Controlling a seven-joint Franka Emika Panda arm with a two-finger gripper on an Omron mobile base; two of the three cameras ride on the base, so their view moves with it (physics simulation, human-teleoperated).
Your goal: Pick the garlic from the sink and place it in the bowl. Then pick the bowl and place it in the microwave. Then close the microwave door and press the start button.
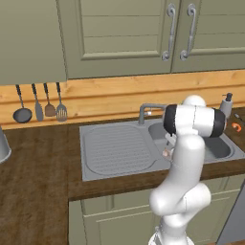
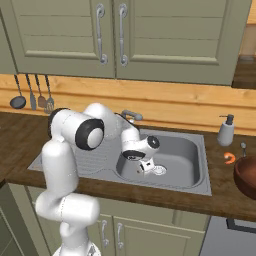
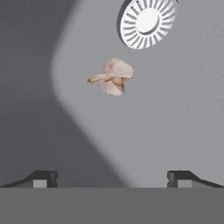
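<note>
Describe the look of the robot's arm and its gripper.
The arm is glossy white, built of thick rounded tube links with bulbous elbows and dark black bands and caps at the joints. No cables or markings show. The gripper ends in two small dark, blocky finger tips, each with a lighter grey pad face.

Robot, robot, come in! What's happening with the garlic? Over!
Gripper open, low in the sink basin. Garlic loose on basin floor beside drain. Nothing between them.
</note>
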